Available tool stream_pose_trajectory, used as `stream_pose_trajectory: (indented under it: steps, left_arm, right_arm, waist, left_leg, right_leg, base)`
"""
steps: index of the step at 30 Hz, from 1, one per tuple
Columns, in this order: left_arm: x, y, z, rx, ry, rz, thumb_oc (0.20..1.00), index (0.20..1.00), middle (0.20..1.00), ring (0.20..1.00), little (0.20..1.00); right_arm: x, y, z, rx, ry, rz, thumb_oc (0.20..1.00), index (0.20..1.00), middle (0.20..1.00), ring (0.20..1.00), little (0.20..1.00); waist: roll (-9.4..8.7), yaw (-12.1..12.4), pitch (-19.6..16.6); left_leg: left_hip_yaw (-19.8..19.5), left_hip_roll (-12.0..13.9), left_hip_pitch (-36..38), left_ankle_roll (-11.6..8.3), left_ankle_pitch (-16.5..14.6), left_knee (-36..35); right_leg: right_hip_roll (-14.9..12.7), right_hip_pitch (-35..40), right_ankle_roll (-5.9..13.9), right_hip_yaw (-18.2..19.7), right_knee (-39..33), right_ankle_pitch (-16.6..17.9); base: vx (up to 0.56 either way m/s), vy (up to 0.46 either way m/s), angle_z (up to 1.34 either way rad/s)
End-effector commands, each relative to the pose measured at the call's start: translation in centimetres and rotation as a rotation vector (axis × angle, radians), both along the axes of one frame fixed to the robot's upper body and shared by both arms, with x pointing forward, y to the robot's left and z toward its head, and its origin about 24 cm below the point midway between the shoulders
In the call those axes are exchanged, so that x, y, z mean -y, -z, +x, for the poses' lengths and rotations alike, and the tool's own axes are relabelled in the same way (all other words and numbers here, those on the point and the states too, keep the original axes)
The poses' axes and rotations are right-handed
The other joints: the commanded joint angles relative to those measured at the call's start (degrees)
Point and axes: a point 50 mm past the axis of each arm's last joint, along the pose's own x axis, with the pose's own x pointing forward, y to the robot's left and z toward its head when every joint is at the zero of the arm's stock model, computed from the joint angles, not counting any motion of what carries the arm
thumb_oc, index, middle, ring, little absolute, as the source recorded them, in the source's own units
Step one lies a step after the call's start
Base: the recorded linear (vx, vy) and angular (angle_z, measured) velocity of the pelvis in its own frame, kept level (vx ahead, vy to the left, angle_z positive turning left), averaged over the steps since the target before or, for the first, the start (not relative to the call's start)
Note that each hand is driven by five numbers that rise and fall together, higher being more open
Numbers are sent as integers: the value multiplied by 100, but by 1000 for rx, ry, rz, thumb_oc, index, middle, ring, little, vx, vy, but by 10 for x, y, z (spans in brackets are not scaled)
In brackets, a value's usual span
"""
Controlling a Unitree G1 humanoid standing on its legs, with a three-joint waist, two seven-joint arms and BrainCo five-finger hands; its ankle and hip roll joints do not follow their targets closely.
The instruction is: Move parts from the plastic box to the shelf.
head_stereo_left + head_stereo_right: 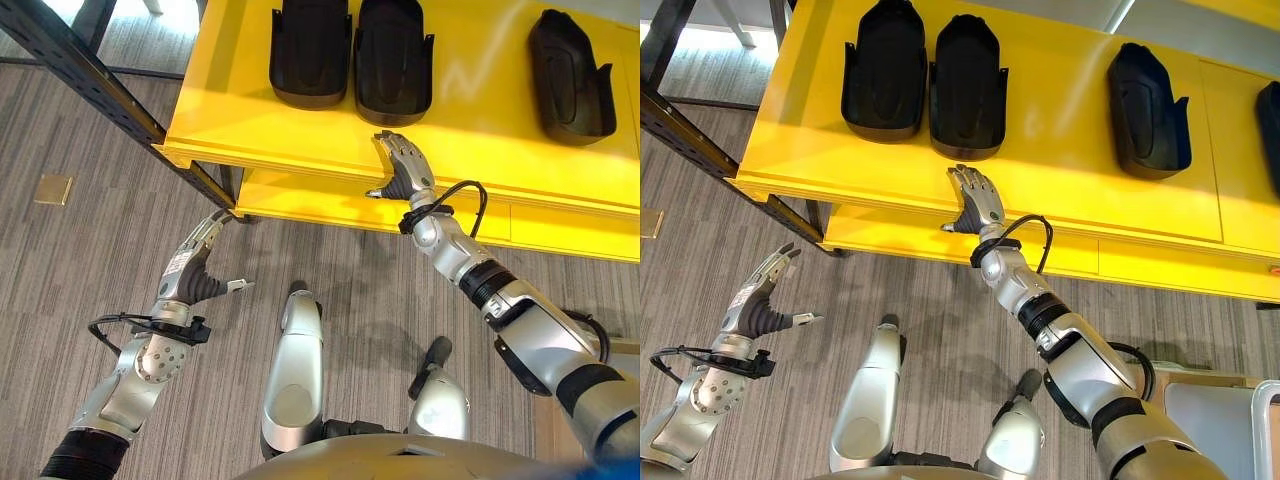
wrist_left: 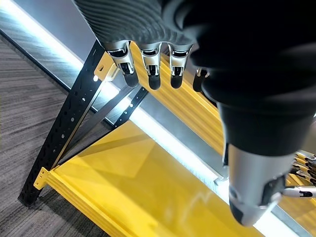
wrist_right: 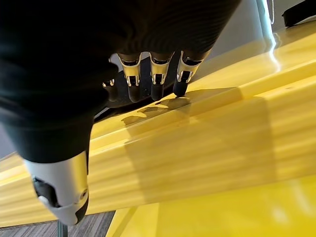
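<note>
My right hand (image 1: 978,200) sits at the centre of the frame, over the front lip of the yellow shelf (image 1: 1080,170), fingers relaxed and grasping nothing. From the wrist, those fingertips (image 3: 157,92) hover just above the yellow edge, not gripping it. Three black parts lie on the shelf across the top of the frame: a pair side by side, the left part (image 1: 884,68) and the middle part (image 1: 968,75), and a third part (image 1: 1148,98) well apart toward the upper right. My hand is just in front of the middle one, not touching it.

My left hand (image 1: 196,262) hangs in the lower left over the grey floor (image 1: 90,250), fingers loose, empty too. Its wrist view looks past the fingers at the black perforated frame leg (image 2: 64,133) and a lower yellow tier (image 2: 138,187).

I can see the plastic box from here. So both hands are free, and I judge this as the gap between placements. To do it well: lift the right hand clear of the lip before pulling back, so I don't nudge the pair of parts, then go for the next part and leave even spacing on the shelf.
</note>
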Motion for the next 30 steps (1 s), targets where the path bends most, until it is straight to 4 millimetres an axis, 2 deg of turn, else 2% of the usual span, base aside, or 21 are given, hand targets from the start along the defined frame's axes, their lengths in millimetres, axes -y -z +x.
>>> stream_pose_trajectory:
  steps: [1,19,26,30]
  left_arm:
    - [9,-11,2,66,41,-39,1000,1000,1000,1000,1000]
    - [7,-17,4,101,26,-46,1000,1000,1000,1000,1000]
    - [6,-17,4,104,17,-45,1000,1000,1000,1000,1000]
    - [6,-17,4,104,11,-41,1000,1000,1000,1000,1000]
  right_arm:
    - [20,-24,11,52,64,35,1000,1000,1000,1000,1000]
    - [25,-63,23,147,104,55,1000,1000,1000,1000,1000]
    - [23,-64,21,158,90,70,1000,1000,1000,1000,1000]
    - [23,-53,17,134,75,82,1000,1000,1000,1000,1000]
  waist:
    - [93,233,103]
    - [208,211,186]
    - [212,182,210]
    - [208,147,211]
  left_leg:
    - [611,-176,519,458,377,-1007]
    - [621,-182,307,478,346,-880]
    - [630,-171,292,484,330,-857]
    - [643,-161,291,486,327,-856]
  right_leg:
    - [-88,-268,243,115,1348,-465]
    - [-102,-582,199,223,1590,-559]
    - [-98,-645,193,259,1645,-570]
    - [-92,-665,185,268,1656,-577]
  base:
    - [0,0,0]
    - [0,0,0]
    - [0,0,0]
    - [0,0,0]
